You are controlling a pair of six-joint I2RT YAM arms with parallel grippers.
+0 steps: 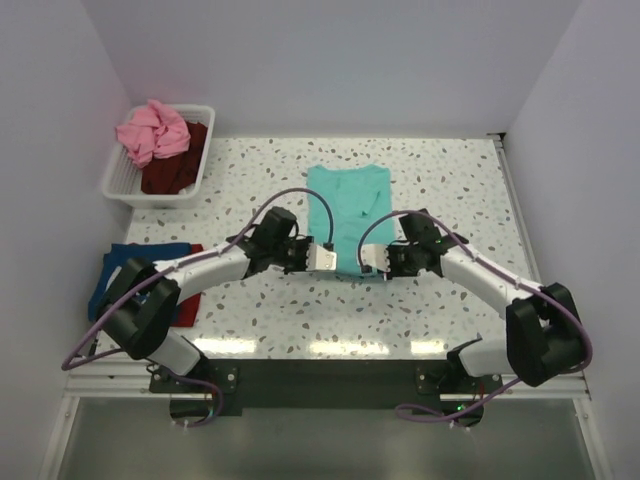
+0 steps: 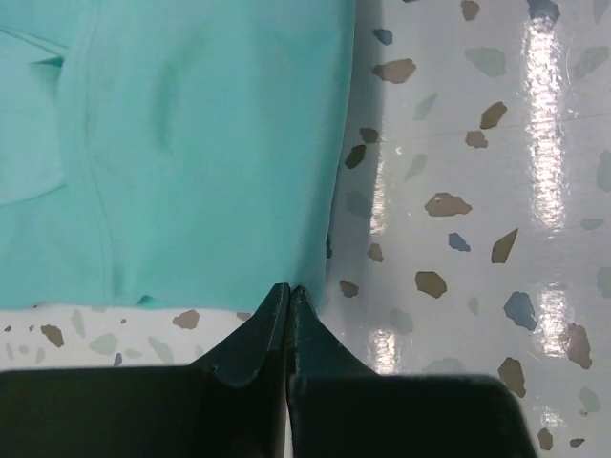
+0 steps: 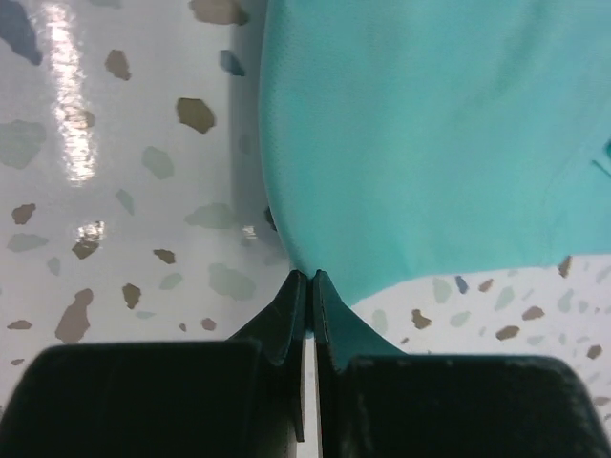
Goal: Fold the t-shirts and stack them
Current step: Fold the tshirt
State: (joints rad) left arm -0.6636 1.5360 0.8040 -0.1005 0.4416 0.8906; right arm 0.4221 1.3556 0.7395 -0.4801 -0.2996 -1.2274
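A teal-green t-shirt point(image 1: 348, 205) lies folded into a narrow strip in the middle of the table. My left gripper point(image 1: 328, 258) is shut on its near left corner. In the left wrist view the tips point(image 2: 289, 289) pinch the hem of the teal cloth point(image 2: 191, 143). My right gripper point(image 1: 368, 260) is shut on the near right corner. In the right wrist view the closed tips point(image 3: 312, 277) have teal cloth point(image 3: 430, 124) between them. A folded blue t-shirt point(image 1: 140, 270) lies on a red one point(image 1: 190, 300) at the table's left edge.
A white slatted basket point(image 1: 118, 180) stands at the back left, holding a crumpled pink t-shirt point(image 1: 152, 132) and a dark maroon one point(image 1: 180, 165). White walls close in the table on the left, back and right.
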